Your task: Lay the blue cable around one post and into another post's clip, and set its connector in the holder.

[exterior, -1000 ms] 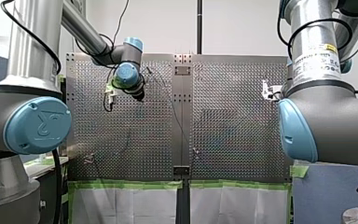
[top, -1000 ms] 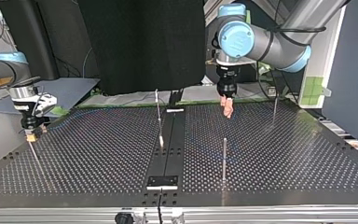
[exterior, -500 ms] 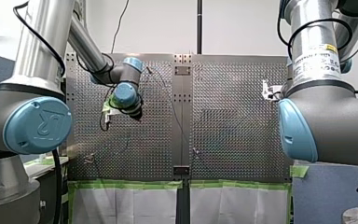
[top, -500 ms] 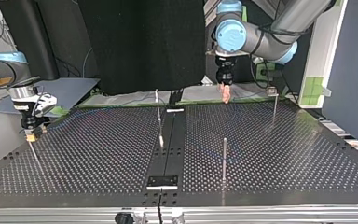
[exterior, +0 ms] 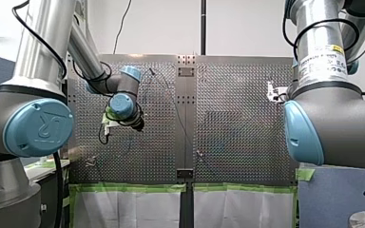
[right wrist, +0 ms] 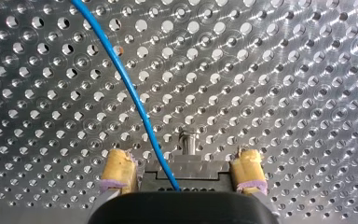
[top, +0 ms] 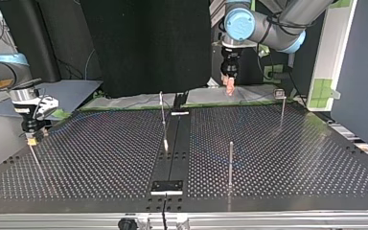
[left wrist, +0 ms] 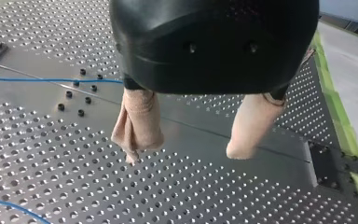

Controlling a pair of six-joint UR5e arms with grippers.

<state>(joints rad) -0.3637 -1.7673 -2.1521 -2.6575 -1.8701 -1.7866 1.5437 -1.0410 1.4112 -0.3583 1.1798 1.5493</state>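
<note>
The blue cable (right wrist: 130,88) runs over the perforated plate and ends between the yellow pads (right wrist: 119,169) of my right gripper (right wrist: 182,161). That gripper stands open astride a black connector block (right wrist: 186,173), with a short post (right wrist: 187,140) just ahead of it. At the top view's left it hangs low (top: 31,136) over the plate. My left gripper (left wrist: 186,154) is open with nothing between its beige pads (left wrist: 137,123). It hovers high (top: 229,87) over the plate's far edge. Two stretches of blue cable (left wrist: 37,79) lie on the plate beside it.
Thin posts stand on the plate: one near the front (top: 231,163), one at the centre seam (top: 162,112), and one topped by a clip (top: 281,98) at the back right. A black plate (top: 167,186) sits at the front edge.
My left gripper has come down and drawn back toward the top view's far edge, coming nearer in the front view. My right arm has not moved.
</note>
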